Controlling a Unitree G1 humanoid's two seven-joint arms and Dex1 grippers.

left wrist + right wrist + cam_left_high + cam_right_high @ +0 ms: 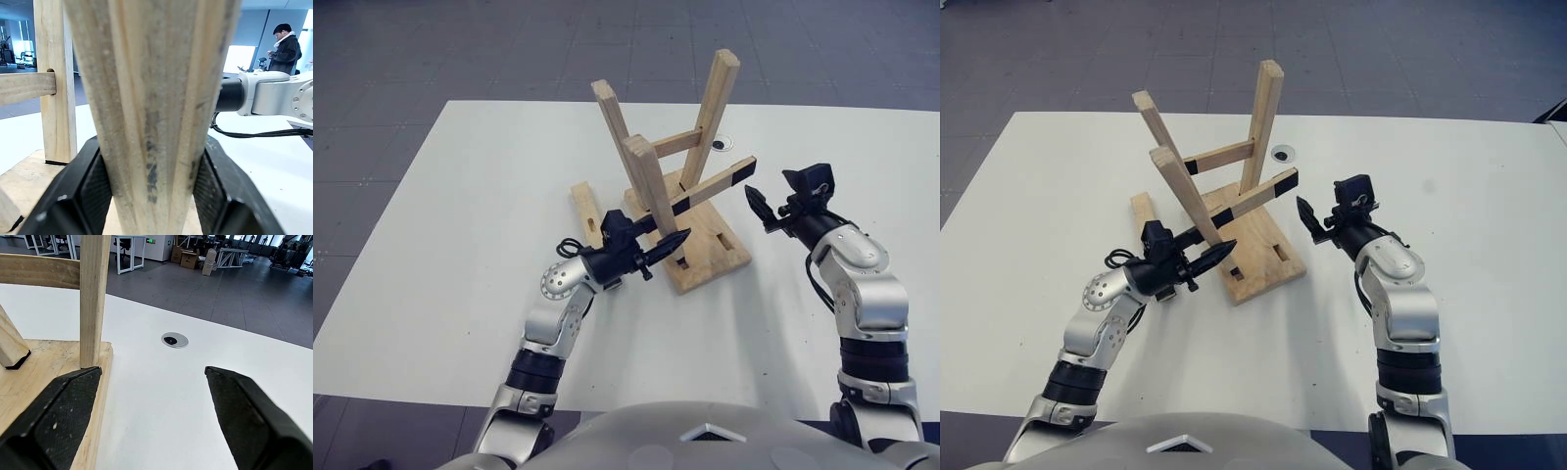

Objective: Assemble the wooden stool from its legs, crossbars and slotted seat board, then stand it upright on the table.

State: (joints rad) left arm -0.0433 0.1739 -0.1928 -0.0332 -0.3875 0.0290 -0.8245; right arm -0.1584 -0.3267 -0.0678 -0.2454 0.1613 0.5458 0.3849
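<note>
inside the left gripper (674,241) stands a stool leg (648,186), clamped tight.

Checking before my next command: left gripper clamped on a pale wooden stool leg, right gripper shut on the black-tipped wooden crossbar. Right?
No. The right gripper is open and empty, as the right wrist view shows. The left gripper is indeed clamped on the pale wooden stool leg.
</note>
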